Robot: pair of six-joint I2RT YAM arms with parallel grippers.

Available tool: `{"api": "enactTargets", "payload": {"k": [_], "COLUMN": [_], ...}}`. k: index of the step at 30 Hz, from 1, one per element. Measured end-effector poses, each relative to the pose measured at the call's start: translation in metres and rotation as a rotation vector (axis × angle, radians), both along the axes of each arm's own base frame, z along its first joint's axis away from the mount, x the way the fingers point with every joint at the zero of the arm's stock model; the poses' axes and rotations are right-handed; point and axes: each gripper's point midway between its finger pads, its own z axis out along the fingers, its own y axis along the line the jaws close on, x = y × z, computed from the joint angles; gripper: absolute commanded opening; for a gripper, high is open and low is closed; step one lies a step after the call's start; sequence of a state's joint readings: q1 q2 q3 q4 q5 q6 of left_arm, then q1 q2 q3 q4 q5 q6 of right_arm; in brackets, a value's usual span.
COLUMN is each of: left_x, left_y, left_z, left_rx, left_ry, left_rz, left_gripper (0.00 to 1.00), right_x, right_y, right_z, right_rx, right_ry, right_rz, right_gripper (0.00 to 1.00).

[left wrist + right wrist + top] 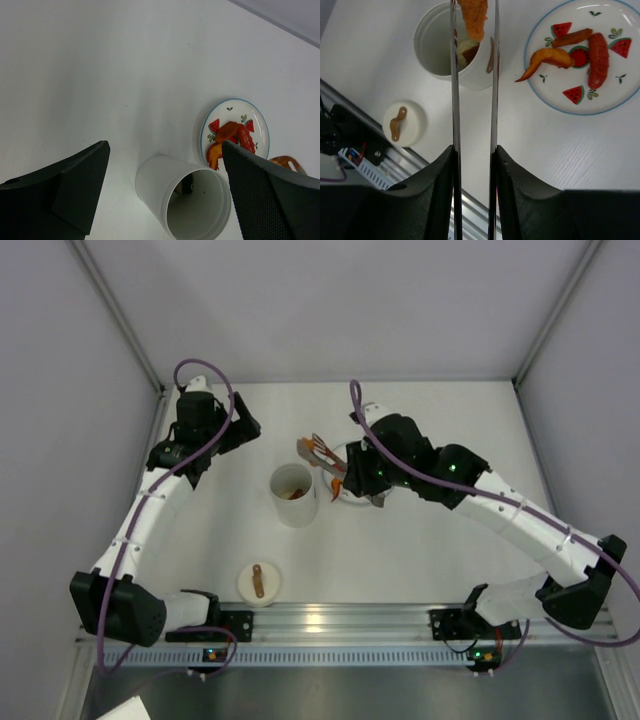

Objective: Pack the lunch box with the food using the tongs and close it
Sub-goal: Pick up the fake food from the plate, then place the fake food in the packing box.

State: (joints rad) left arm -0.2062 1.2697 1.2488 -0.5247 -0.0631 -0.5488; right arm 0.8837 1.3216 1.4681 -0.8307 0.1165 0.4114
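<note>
**Risk.** The right gripper [474, 156] is pressed onto the two arms of the tongs [453, 100], and the tong tips pinch an orange piece [475, 17]. In the right wrist view that piece hangs over the 3 o'clock edge of the cup [432, 47], not over its middle. Released here, it would probably strike the rim and fall to the table. Lowered here, the tong tips could push the light cup over, since nothing steadies it. The hold on the slim tong arms is a further concern: any slip in the gripper would let the tongs spring apart and drop the piece early. How high the piece sits above the rim cannot be judged from these views.

The left gripper [165, 150] is spread wide and holds nothing. In the top view it hangs at 10 o'clock from the cup, well apart.

**Condition of items.** The cup stands upright and open near the table centre. It is white and plain-walled, with a beige piece and a dark one visible inside. Its lid [405, 123], white with a brown strap, lies flat at 7 o'clock from the cup, near the arm bases. The plate [620, 102], at 3 o'clock and just beside the cup, carries two orange strips [547, 57] and a red strip [598, 52]. Packing looks partly done; closing has not begun.
</note>
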Motion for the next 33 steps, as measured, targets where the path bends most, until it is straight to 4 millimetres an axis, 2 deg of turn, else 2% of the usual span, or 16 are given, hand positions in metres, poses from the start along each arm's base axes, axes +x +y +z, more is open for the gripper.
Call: {"api": "enactTargets", "payload": {"k": [6, 11, 21, 28, 33], "left_x": [0.0, 0.0, 0.0, 0.0, 0.0], "left_y": [0.0, 0.0, 0.0, 0.0, 0.0], "left_z": [0.0, 0.0, 0.0, 0.0, 0.0], "left_rx": [0.0, 0.0, 0.0, 0.0, 0.0], "left_ry": [0.0, 0.0, 0.0, 0.0, 0.0], "left_rz": [0.0, 0.0, 0.0, 0.0, 0.0], "left_gripper": [0.99, 0.99, 0.99, 0.99, 0.99], "right_x": [-0.034, -0.044, -0.044, -0.04, -0.029], "right_y": [0.025, 0.032, 0.031, 0.029, 0.018], "right_z": [0.0, 0.0, 0.0, 0.0, 0.003], "right_rx": [0.021, 0.022, 0.018, 0.007, -0.023], "right_ry": [0.028, 0.032, 0.026, 0.011, -0.032], "right_rz": [0.136, 0.17, 0.163, 0.144, 0.076], "right_gripper": [0.17, 0.25, 0.5, 0.54, 0.54]}}
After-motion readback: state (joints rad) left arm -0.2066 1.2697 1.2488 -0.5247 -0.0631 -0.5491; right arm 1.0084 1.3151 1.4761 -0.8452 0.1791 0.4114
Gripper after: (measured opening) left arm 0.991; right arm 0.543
